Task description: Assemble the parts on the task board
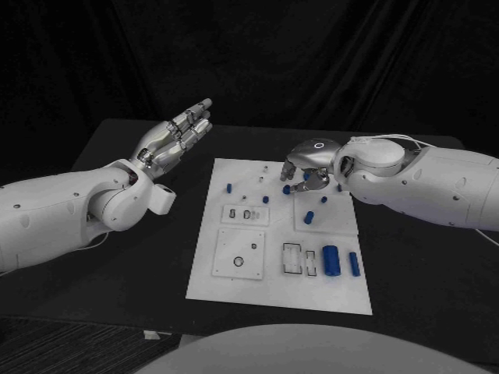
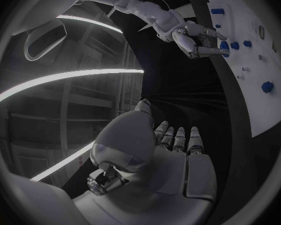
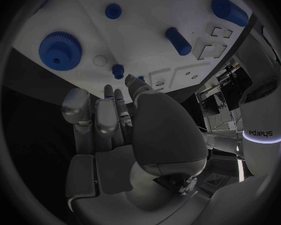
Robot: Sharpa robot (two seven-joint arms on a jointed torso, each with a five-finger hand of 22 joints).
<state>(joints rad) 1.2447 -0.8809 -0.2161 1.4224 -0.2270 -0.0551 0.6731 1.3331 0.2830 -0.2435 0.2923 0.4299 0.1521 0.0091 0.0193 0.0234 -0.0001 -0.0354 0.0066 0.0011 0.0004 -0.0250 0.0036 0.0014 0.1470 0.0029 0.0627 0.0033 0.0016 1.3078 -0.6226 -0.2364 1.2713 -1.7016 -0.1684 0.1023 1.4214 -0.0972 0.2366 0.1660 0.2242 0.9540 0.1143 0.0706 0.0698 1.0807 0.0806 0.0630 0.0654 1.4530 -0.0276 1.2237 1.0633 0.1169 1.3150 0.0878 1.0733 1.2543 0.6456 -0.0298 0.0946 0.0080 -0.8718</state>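
Surface: black table point(image 1: 429, 288), white task board point(image 1: 274, 290) at its middle.
Left hand point(image 1: 173, 137): raised beside the board, fingers straight and close together, holding nothing.
Right hand point(image 1: 308, 162): over the board's far end, fingers curled down among blue parts point(image 1: 331, 260); grip — cannot tell.
Gear point(image 3: 60, 50): blue, just beyond the right fingertips.
Writing: "sharpa" on the arm point(image 3: 263, 133).

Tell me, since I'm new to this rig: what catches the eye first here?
The white board at the table's middle, dotted with small blue parts. The right hand is low over the board's far end among the parts there, near a blue gear. The left hand is raised, open and flat, off the board's left side.
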